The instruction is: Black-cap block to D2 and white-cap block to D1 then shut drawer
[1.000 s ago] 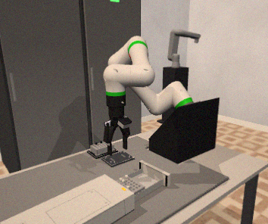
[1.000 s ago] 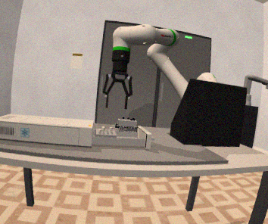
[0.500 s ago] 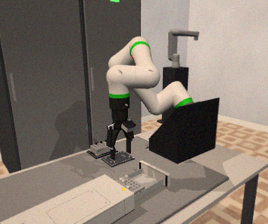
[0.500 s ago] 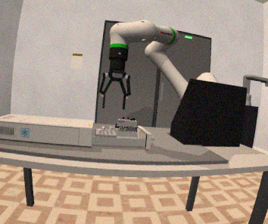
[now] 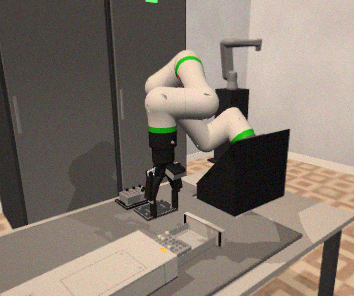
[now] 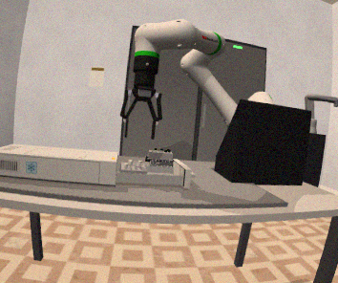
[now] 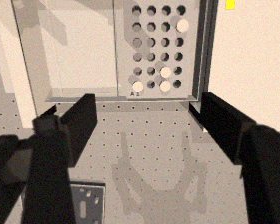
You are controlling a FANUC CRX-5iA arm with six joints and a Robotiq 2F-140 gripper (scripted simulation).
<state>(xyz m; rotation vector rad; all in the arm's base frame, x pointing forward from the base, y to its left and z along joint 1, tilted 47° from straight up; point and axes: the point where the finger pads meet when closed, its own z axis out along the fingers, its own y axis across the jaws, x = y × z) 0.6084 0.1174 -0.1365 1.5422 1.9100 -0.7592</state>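
Blocks first: the white-capped cooling block (image 7: 158, 49) lies in the open drawer (image 5: 204, 231) of the cooler COLD (image 5: 100, 267), its grid of bores showing four white caps in the wrist view (the rest of the bores look dark and hollow). It occupies the half of the drawer next to the cooler's body; the outer half, toward the drawer's front panel, shows only its pale floor. The black-capped cooling block (image 5: 131, 195) sits on the far deck slot, the one well away from the cooler, and its dark tube tops stand up in rows. Between that block and the drawer lies the nearer slot plate (image 5: 156, 210), bare, dark in the top view and grey with small holes at the lower edge of the wrist view. A small orange lamp (image 5: 163, 249) glows on the cooler's top edge beside the drawer.

The claw (image 6: 140, 129) hangs released above the table (image 5: 300, 220), its two black fingers spread wide with nothing between them. In the wrist view it hovers over the dotted deck just short of the drawer, and the drawer's near wall runs across between the fingertips. The white arm (image 5: 185, 100) bends down from its black pedestal (image 5: 260, 170) behind the deck
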